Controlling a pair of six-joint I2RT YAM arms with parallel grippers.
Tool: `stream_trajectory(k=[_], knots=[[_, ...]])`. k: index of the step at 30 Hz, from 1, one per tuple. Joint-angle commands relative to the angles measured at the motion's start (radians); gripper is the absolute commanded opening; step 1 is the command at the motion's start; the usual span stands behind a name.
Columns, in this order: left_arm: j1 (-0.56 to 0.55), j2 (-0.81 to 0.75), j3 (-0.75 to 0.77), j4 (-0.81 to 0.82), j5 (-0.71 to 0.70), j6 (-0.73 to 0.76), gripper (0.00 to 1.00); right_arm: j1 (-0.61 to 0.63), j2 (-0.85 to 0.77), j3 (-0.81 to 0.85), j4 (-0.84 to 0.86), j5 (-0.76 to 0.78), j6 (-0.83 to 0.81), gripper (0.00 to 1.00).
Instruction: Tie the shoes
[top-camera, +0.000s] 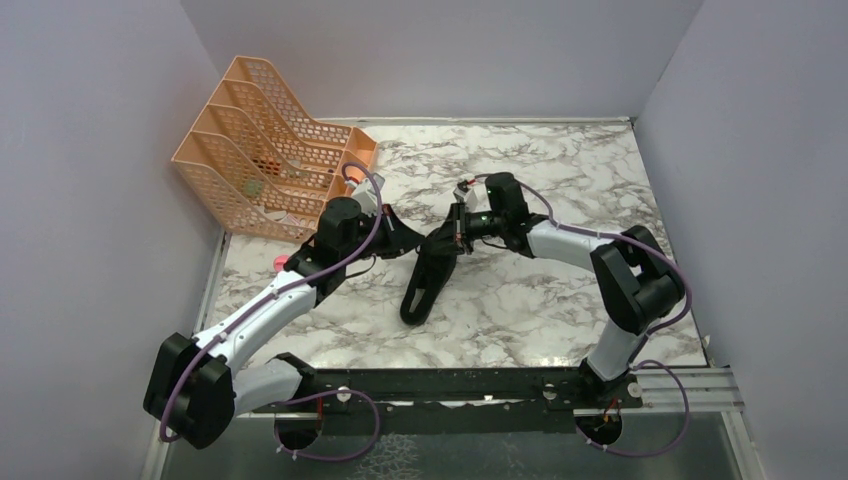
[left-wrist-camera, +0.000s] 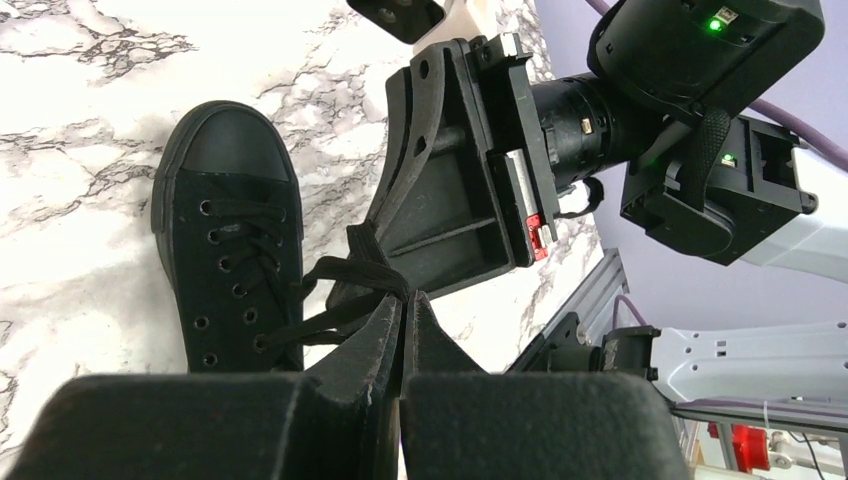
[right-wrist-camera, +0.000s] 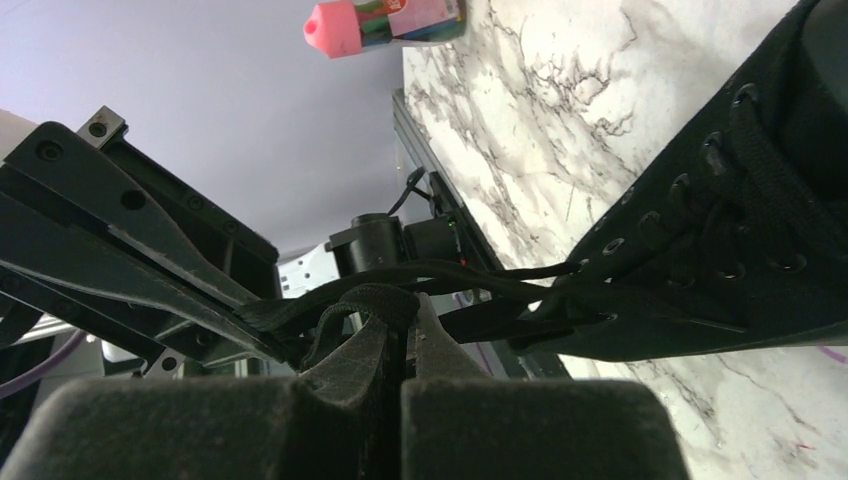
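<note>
You will find the shoe (top-camera: 423, 285) on the marble table (top-camera: 560, 300) near the middle, its far end right under both grippers. Its long axis runs far to near. The toe points at the far edge, away from the arm bases, and sits a little toward the right arm's side. The laced opening lies at the near end, away from the grippers.

The left gripper (left-wrist-camera: 403, 325) has its fingers pressed together, pinching a strand of the laces (left-wrist-camera: 340, 270). The right gripper (right-wrist-camera: 405, 320) is likewise clamped on a strand, and the two sets of fingertips almost meet.

In the far left corner stands a peach mesh rack (top-camera: 270, 150) with stepped slots. Small bits show through its mesh, but you cannot tell what they are. A pink-capped item (right-wrist-camera: 385, 20) lies outside it on the table beside the left arm
</note>
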Motion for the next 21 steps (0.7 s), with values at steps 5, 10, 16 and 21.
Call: stream_trajectory(k=[5,10,16,21], knots=[[0.003,-0.006,0.002,0.069,0.033,-0.001,0.00,0.007,0.041,0.036,0.021,0.019,0.100,0.01],[0.002,-0.001,-0.009,0.084,0.041,-0.011,0.00,0.004,0.073,0.037,0.079,0.020,0.180,0.01],[0.003,-0.003,-0.004,0.075,0.041,0.002,0.00,-0.014,0.047,0.010,0.122,-0.019,0.269,0.01],[0.003,-0.006,-0.013,0.084,0.044,0.003,0.00,-0.018,0.030,-0.004,0.126,-0.028,0.319,0.01]])
